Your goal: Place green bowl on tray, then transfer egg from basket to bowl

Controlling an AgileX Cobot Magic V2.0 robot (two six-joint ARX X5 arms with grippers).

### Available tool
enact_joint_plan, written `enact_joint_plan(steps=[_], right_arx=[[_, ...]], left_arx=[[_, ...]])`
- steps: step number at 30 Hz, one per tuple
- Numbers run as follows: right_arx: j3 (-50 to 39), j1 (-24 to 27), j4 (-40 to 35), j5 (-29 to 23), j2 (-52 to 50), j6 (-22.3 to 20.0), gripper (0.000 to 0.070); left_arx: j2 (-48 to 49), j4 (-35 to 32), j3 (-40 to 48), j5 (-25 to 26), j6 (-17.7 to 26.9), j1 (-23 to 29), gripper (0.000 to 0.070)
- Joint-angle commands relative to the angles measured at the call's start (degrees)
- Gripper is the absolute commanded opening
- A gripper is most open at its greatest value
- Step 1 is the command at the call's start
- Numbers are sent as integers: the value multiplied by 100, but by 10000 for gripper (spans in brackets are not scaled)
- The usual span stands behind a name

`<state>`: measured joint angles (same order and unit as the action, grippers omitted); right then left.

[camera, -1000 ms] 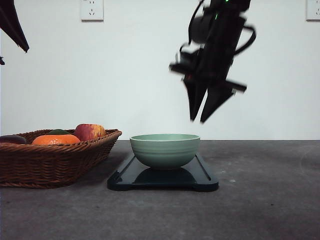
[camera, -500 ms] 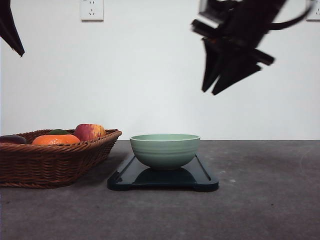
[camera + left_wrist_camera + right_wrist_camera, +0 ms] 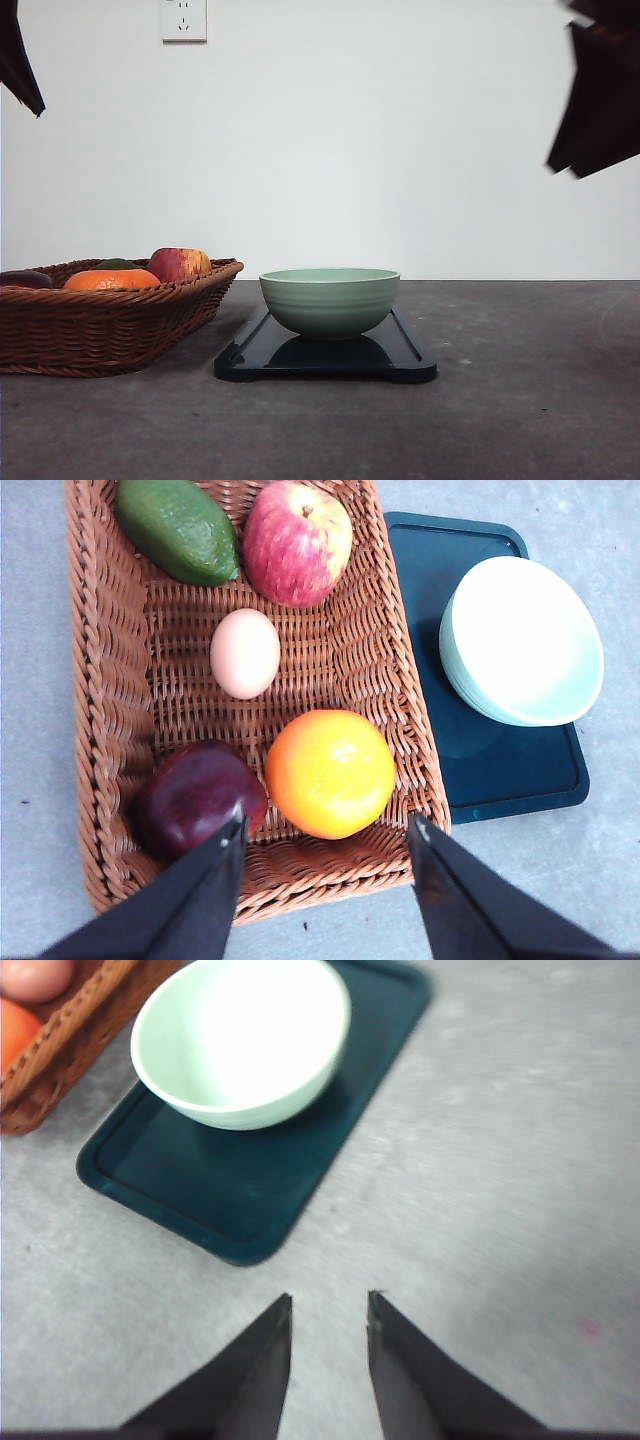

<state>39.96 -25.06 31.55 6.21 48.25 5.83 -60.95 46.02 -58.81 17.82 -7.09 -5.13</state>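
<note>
green bowl (image 3: 330,300) sits on tray (image 3: 400,352) mid-table | egg (image 3: 245,653) lies in basket (image 3: 100,680) toward table's left edge | left hand (image 3: 325,835) wide open, empty, above basket | right hand (image 3: 328,1305) slightly parted, empty

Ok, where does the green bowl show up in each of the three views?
Front view: green bowl at centre, on the tray, right of the basket.
Left wrist view: at the right, on the tray.
Right wrist view: top centre, on the tray.
Shared landmark: the tray beneath it.
</note>
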Motion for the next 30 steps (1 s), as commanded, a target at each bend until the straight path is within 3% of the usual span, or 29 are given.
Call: enact_joint_plan(steps=[1, 4, 8, 16, 19, 22, 30], right_arx=[[-1, -24, 85, -50, -89, 13, 146], [-1, -24, 138, -51, -281, 16, 146], [-1, -24, 17, -74, -339, 12, 146], [-1, -24, -26, -196, -337, -29, 146], [-1, -24, -20, -196, -337, -29, 147], [-1, -24, -18, -194, -337, -29, 146], [-1, -24, -18, -195, -337, -26, 146]], left_arx=[[-50, -39, -146, 20, 119, -37, 311], [-67, -32, -147, 13, 322, -142, 311], [-272, 39, -273, -28, 263, -273, 311], [-1500, 505, -1239, -407, 603, -481, 322], [-2008, 519, -1598, -605, 894, -536, 385], [-2432, 382, -1811, -753, 959, -550, 417], [-3226, -300, -1853, -856, 902, -566, 417]])
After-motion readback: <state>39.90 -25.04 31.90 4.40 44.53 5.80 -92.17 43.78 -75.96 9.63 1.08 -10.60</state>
